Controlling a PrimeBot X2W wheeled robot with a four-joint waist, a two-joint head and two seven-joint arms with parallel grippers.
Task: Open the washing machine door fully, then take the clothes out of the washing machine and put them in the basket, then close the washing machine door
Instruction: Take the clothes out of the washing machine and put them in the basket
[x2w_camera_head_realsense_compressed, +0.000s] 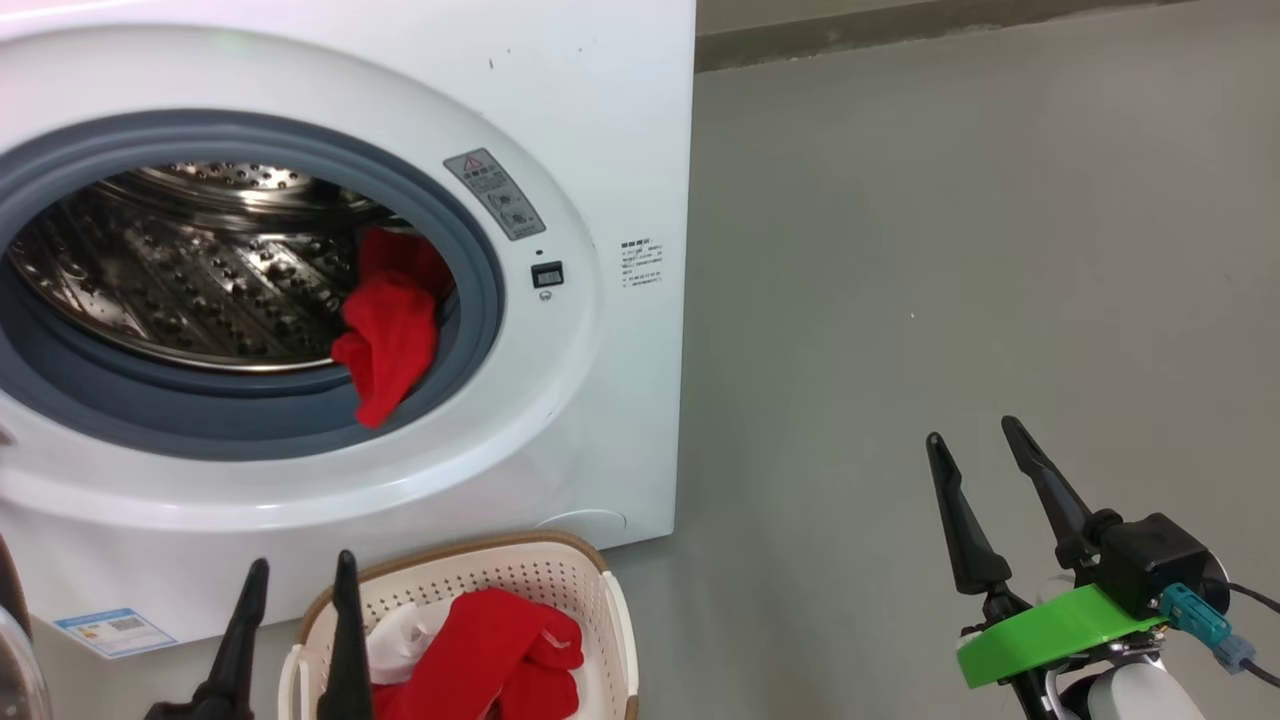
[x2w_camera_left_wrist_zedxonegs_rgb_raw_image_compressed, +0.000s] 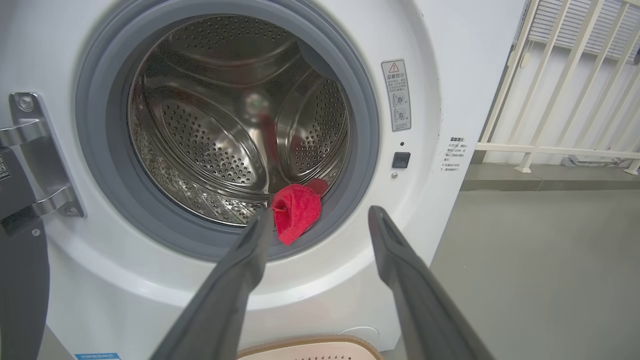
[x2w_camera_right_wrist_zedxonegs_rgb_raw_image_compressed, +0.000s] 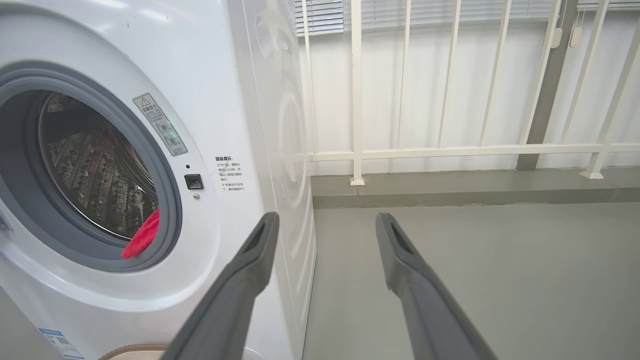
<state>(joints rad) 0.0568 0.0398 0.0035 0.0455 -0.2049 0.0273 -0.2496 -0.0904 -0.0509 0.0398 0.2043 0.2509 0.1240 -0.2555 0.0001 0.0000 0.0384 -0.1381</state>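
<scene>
The washing machine (x2w_camera_head_realsense_compressed: 600, 130) stands with its steel drum (x2w_camera_left_wrist_zedxonegs_rgb_raw_image_compressed: 215, 135) exposed. Its door (x2w_camera_left_wrist_zedxonegs_rgb_raw_image_compressed: 22, 290) is swung out to the left on the metal hinge (x2w_camera_left_wrist_zedxonegs_rgb_raw_image_compressed: 35, 150). One red piece of the clothes (x2w_camera_head_realsense_compressed: 390, 335) hangs over the grey gasket at the drum's lower right, and shows in the wrist views too (x2w_camera_left_wrist_zedxonegs_rgb_raw_image_compressed: 297, 212) (x2w_camera_right_wrist_zedxonegs_rgb_raw_image_compressed: 142, 237). The basket (x2w_camera_head_realsense_compressed: 480, 565) sits on the floor in front, holding red clothes (x2w_camera_head_realsense_compressed: 490, 650) and a white cloth (x2w_camera_head_realsense_compressed: 400, 635). My left gripper (x2w_camera_head_realsense_compressed: 302, 562) is open above the basket's left side, pointing at the drum (x2w_camera_left_wrist_zedxonegs_rgb_raw_image_compressed: 320, 212). My right gripper (x2w_camera_head_realsense_compressed: 973, 432) is open over bare floor to the right (x2w_camera_right_wrist_zedxonegs_rgb_raw_image_compressed: 326, 218).
Grey floor (x2w_camera_head_realsense_compressed: 950, 250) stretches to the right of the machine. A white railing (x2w_camera_right_wrist_zedxonegs_rgb_raw_image_compressed: 355, 100) on a low kerb (x2w_camera_right_wrist_zedxonegs_rgb_raw_image_compressed: 450, 195) runs behind it. A blue label (x2w_camera_head_realsense_compressed: 115, 628) sits low on the machine's front.
</scene>
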